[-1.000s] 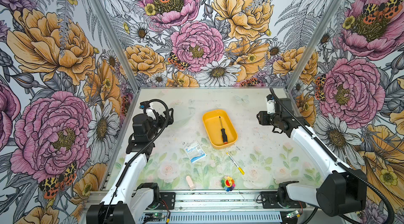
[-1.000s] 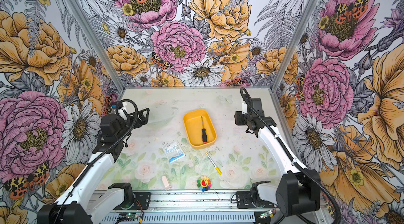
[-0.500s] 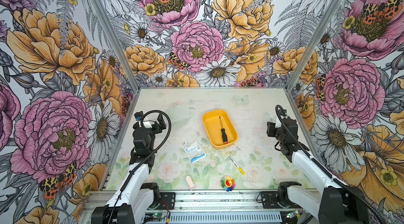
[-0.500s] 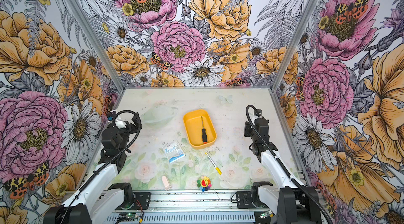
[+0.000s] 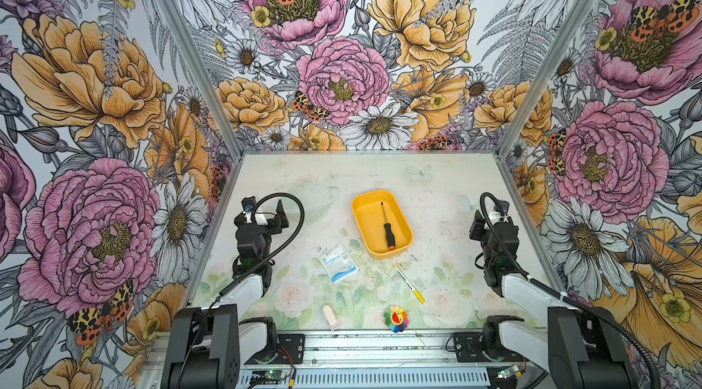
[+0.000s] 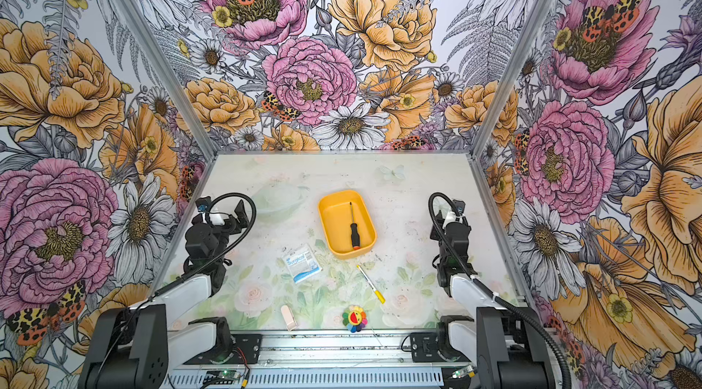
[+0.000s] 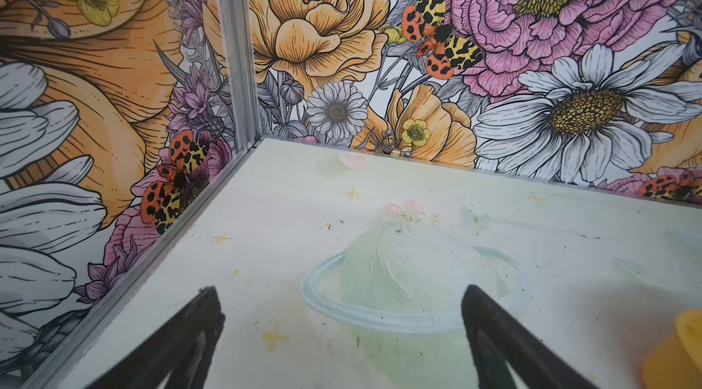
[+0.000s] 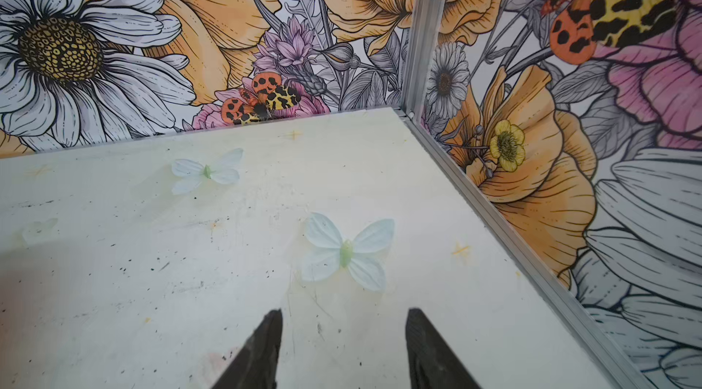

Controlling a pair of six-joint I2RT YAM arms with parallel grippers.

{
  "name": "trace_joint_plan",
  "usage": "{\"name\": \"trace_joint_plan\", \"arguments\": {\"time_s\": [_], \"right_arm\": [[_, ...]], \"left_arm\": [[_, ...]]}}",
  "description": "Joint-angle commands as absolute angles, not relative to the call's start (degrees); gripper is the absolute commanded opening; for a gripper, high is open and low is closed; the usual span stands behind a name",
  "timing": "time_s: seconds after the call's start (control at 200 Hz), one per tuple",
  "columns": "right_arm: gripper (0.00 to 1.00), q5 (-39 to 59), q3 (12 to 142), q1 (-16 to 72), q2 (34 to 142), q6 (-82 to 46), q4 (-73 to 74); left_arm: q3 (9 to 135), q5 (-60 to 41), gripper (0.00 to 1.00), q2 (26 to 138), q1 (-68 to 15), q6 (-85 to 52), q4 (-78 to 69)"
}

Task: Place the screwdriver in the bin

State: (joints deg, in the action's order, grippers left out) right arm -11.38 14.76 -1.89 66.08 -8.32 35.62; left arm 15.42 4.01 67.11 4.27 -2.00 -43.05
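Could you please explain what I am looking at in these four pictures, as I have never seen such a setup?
These are two robot arms at a table. Two pictures look down from one overhead camera head. The other two come from a camera on each arm's wrist. On the table sits a yellow bin, with the screwdriver lying inside it. Nearby lie a Surgical packet, a yellow-handled tool, a flower toy and a small pink piece. The left hand and right hand are both open and hold nothing.
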Motion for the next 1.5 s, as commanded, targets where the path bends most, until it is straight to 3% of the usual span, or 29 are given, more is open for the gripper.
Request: {"name": "trace_joint_plan", "arguments": {"time_s": [0.0,0.395,0.711,1.081,1.491], "right_arm": [[0.54,-13.1,14.3,-2.2,69.4,-7.5,44.4],[0.54,-9.5,18.2,-2.1,87.0,-7.4,56.4],[0.54,-7.7,19.1,-1.7,87.5,-6.2,55.3],[0.55,-4.5,22.8,-1.4,88.0,-4.6,48.9],[0.81,-4.3,22.9,-1.4,87.9,-4.6,48.8]], "left_arm": [[16.4,1.5,0.99,69.1,5.1,-2.8,-47.3],[15.6,-0.3,0.99,80.1,5.6,-4.0,-57.6],[16.2,-1.7,0.99,89.8,5.6,-4.2,-65.8],[21.5,-2.5,0.99,89.0,3.3,-0.5,-54.4],[21.7,-0.6,0.99,88.9,2.2,0.0,-53.9]]}}
